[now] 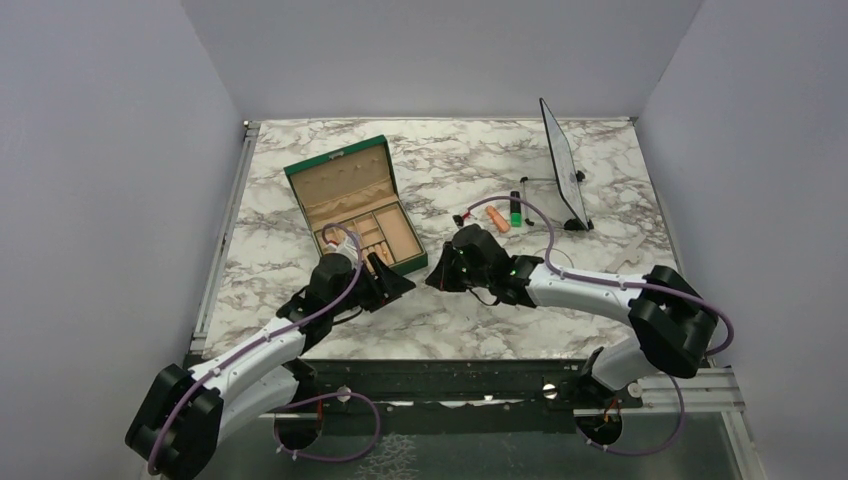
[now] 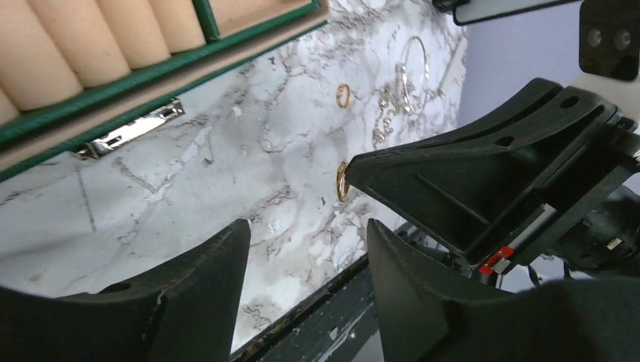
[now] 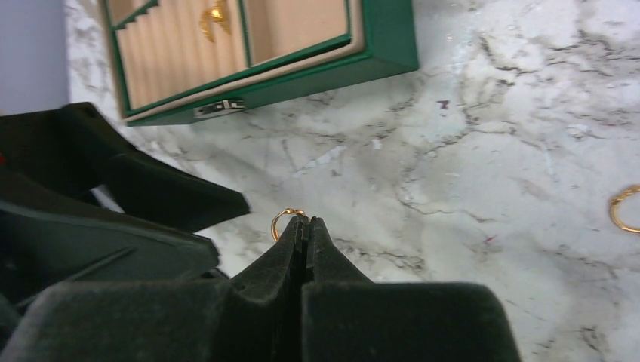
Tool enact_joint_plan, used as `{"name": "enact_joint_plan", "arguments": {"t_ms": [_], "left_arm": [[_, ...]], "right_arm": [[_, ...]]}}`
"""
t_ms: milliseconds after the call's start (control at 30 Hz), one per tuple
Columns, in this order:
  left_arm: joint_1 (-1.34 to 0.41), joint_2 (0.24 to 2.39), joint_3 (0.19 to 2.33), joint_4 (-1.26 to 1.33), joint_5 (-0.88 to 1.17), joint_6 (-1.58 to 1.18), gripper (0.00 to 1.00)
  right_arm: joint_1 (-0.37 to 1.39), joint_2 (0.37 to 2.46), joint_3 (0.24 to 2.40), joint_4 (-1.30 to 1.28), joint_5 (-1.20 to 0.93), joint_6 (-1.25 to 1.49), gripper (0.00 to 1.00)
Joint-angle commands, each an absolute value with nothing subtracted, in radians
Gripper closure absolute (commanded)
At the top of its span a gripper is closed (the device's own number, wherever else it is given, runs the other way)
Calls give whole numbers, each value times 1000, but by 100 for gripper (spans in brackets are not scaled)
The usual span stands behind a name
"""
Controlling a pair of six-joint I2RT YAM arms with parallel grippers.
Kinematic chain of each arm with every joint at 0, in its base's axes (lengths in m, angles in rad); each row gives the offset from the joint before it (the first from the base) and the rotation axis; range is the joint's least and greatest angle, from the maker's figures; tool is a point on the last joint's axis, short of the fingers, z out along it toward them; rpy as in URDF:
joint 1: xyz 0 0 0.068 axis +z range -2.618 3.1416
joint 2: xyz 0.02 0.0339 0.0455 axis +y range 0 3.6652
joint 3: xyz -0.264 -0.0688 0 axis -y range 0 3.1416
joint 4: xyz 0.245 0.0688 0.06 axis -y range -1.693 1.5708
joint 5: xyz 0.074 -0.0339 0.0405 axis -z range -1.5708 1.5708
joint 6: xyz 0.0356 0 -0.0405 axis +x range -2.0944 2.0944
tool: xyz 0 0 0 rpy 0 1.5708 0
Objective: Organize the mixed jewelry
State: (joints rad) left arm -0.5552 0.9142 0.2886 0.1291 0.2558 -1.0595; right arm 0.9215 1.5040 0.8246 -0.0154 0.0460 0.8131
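Note:
My right gripper [image 3: 306,220] is shut on a small gold ring [image 3: 283,221], which sticks out at its tips just above the marble. From the left wrist view the same ring [image 2: 342,181] shows at the right gripper's tip [image 2: 349,167]. My left gripper [image 2: 306,230] stands open just short of it, with nothing between its fingers. From above, both grippers [image 1: 400,285] [image 1: 432,280] meet tip to tip in front of the open green box [image 1: 336,155]. Another gold ring [image 2: 343,95] and a silvery chain [image 2: 411,72] lie on the table beyond.
The green box's front wall [image 3: 377,53] with its metal clasp [image 3: 219,108] is close by; a gold piece [image 3: 215,16] lies in a compartment. An orange cylinder [image 1: 497,219], a green-and-black marker [image 1: 515,212] and a dark upright panel [image 1: 563,165] stand at the back right. The table's near edge [image 2: 317,302] is just below the left gripper.

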Motion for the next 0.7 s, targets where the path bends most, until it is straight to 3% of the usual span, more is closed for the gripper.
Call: {"name": "enact_joint_plan", "arguments": {"t_ms": [0, 667], "left_arm": [[-549, 923, 270, 316, 355, -1075, 44], [-549, 923, 249, 385, 371, -1106, 91]], "right_arm": [[923, 1454, 804, 71, -48, 926, 99], [922, 1399, 774, 126, -104, 999, 99]]}}
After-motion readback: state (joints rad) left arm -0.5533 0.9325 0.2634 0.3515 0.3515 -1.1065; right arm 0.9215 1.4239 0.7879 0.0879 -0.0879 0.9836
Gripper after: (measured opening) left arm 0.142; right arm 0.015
